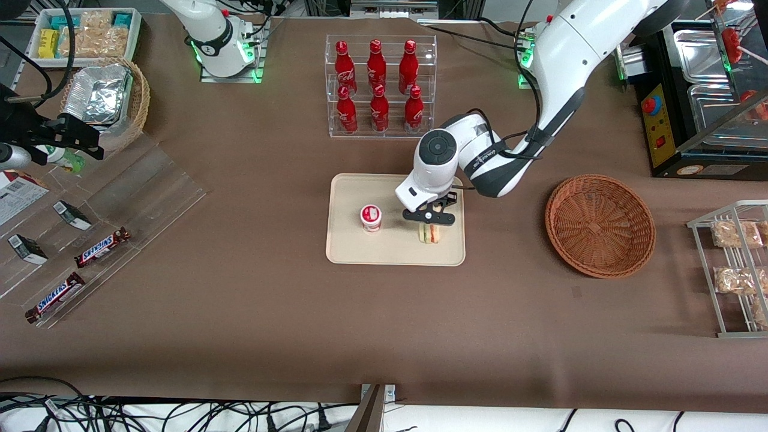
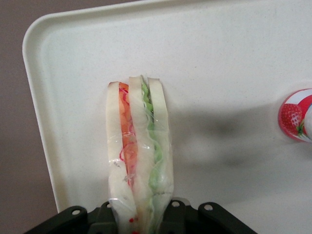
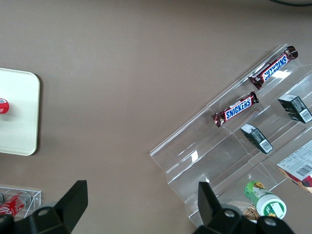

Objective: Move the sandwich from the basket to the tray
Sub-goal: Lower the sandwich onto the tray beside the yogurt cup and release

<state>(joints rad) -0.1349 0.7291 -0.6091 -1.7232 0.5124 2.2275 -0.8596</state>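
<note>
The sandwich [image 1: 430, 234] stands on its edge on the cream tray [image 1: 390, 252], near the tray's edge toward the working arm's end. It is wrapped in clear film and shows pale bread with red and green layers in the left wrist view [image 2: 139, 156]. My left gripper [image 1: 429, 221] is right above it, with its fingers pressed against both sides of the sandwich [image 2: 141, 217]. The sandwich's lower edge looks to be at the tray [image 2: 219, 58] surface. The reddish-brown basket [image 1: 600, 225] lies empty toward the working arm's end of the table.
A small strawberry yogurt cup [image 1: 371, 217] stands on the tray beside the sandwich. A clear rack of red cola bottles [image 1: 380, 84] stands farther from the camera than the tray. A clear stepped shelf with Snickers bars [image 1: 102, 246] and a wire rack of snack packets [image 1: 735, 264] sit at the table's two ends.
</note>
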